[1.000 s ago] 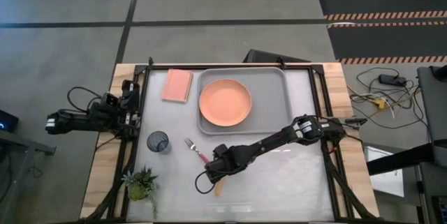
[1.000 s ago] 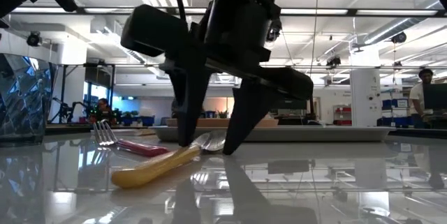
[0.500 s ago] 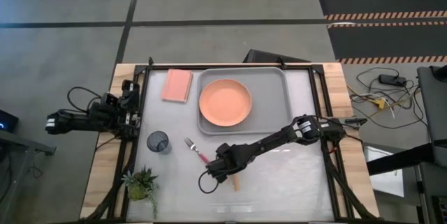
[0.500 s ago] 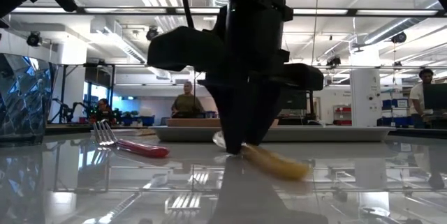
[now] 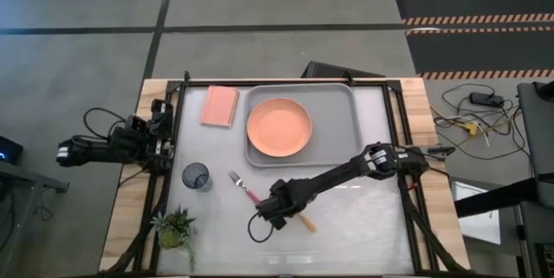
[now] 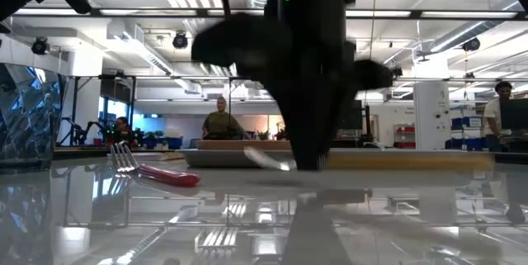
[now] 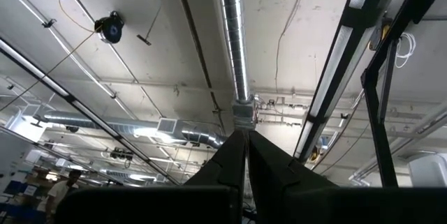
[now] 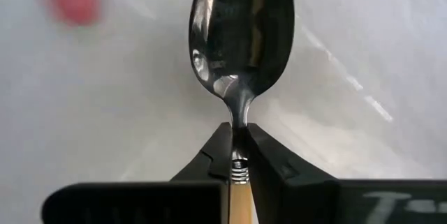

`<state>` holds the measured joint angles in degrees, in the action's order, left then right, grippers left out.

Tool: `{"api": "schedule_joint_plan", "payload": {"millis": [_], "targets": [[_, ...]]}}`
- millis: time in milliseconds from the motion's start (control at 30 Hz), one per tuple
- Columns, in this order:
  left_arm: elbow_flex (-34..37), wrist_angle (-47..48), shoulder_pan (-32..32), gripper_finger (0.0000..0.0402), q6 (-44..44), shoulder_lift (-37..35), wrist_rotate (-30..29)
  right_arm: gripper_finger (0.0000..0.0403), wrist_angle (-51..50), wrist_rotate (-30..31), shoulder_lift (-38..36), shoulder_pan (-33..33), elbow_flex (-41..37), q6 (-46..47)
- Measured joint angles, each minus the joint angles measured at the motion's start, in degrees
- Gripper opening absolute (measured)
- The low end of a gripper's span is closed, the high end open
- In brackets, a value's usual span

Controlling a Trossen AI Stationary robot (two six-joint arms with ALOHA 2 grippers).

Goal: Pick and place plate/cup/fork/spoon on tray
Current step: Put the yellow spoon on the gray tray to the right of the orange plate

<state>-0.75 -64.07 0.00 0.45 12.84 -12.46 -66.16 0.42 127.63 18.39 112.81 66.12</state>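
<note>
The spoon (image 8: 241,28) has a silver bowl and an orange-tan handle (image 5: 305,222). My right gripper (image 5: 277,211) is shut on it, near the middle of the table toward the front. The pink-red-handled fork (image 5: 242,188) lies flat on the table just to the left of it. The dark cup (image 5: 196,176) stands further left. The salmon plate (image 5: 279,127) lies in the grey tray (image 5: 346,105) at the back. My left gripper (image 7: 246,144) is shut and points up at the ceiling, parked by the table's left edge. My right gripper pinches the spoon's thin metal neck (image 8: 239,123) between its two fingers, just where the bowl meets the handle. The fingers come from above, pointing down, and lie across the spoon. The spoon sits about level, bowl (image 6: 268,159) to one side and handle to the other, seemingly just off the table.
A pink rectangular pad (image 5: 219,106) lies left of the tray. A small potted plant (image 5: 176,229) stands at the front left. Bare table lies to the right of my right gripper and in front of it.
My right gripper has shut on the spoon's neck. It has turned about, swinging the handle from pointing toward the near edge round toward the table's right. The spoon has come up from lying on the table.
</note>
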Motion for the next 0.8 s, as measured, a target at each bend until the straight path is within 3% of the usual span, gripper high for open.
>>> {"api": "schedule_joint_plan", "payload": {"millis": [200, 433, 600, 800], "targets": [[0.0, 0.0, 0.0, 0.0, 0.0, 0.0, 0.0, 0.0014, -5.1, 0.3, -6.5, -1.2, 0.2, -0.6], [0.0, 0.0, 0.0, 0.0, 0.0, 0.0, 0.0, 0.0013, -13.8, 8.8, -15.7, -5.4, -0.8, -3.8], [0.0, 0.0, 0.0, 0.0, 0.0, 0.0, 0.0, 0.0013, -13.6, 14.1, -22.4, -11.3, -5.7, -6.5], [0.0, 0.0, 0.0, 0.0, 0.0, 0.0, 0.0, 0.0012, -8.2, 15.3, -29.5, -20.6, -15.3, -10.2]]}}
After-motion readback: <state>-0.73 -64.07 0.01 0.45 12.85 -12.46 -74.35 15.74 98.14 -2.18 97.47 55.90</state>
